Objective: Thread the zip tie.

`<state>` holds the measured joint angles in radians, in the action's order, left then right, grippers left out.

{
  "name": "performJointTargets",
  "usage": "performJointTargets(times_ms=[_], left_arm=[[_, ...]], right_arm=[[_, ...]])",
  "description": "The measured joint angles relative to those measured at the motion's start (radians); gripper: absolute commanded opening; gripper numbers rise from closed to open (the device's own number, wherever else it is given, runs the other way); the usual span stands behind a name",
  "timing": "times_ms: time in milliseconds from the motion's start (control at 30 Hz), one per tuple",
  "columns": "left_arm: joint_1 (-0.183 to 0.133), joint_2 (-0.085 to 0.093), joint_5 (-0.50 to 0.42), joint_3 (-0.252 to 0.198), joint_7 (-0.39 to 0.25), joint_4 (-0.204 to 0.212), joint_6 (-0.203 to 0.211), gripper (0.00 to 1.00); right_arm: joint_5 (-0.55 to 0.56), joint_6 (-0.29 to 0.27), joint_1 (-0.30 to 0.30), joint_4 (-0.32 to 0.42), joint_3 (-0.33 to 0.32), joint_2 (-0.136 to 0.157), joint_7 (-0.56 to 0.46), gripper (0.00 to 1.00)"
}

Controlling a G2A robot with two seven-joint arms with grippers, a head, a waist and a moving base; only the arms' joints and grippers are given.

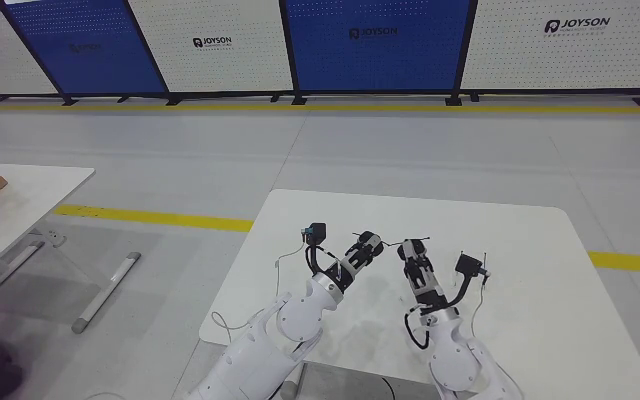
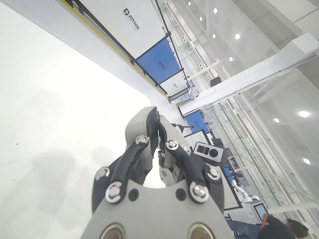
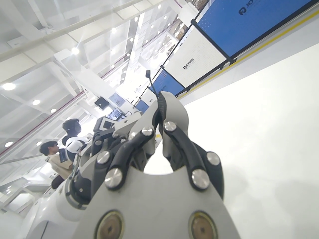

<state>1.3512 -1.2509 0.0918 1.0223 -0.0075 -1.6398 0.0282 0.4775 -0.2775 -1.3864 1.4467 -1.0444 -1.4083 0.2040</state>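
Right gripper sits closest in its own wrist view, jaws pressed together and pinching a thin black zip tie. A short length of strap pokes out past the fingertips, with a small blocky end that looks like the head. It is up in the air, well off the table. The short grip is probably so that the exposed bit is stiff and aimable, not drooping.

Left gripper also has its jaws pressed together. A thin black strap is caught between the pads, and sticks out on both sides.

In the top view both grippers hang over the middle of the white table, tips angled in toward each other, near but apart. Working off the surface likely leaves both ends of the tie reachable.

Judgement: this is the alignment step, with no closed loop visible, so threading is not yet done. The next move calls for fine lining-up of strap tip and head slot. The strap is thin and flexible, so it could bend aside or miss the slot.
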Motion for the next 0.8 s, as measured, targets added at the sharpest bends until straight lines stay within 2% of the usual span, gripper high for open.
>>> performJointTargets(times_ms=[233,367,533,800], left_arm=[[0.0,0.0,0.0,0.0,0.0,0.0,0.0,0.0],[0.0,0.0,0.0,0.0,0.0,0.0,0.0,0.0],[0.0,0.0,0.0,0.0,0.0,0.0,0.0,0.0],[0.0,0.0,0.0,0.0,0.0,0.0,0.0,0.0]], right_arm=[[-0.032,-0.022,0.008,-0.021,0.013,-0.008,-0.017,0.0],[-0.083,-0.062,0.012,-0.032,0.013,-0.013,-0.002,0.0],[-0.116,-0.063,0.011,-0.024,0.013,-0.013,0.01,0.0],[-0.137,-0.062,0.039,-0.067,0.034,-0.015,-0.02,0.0]])
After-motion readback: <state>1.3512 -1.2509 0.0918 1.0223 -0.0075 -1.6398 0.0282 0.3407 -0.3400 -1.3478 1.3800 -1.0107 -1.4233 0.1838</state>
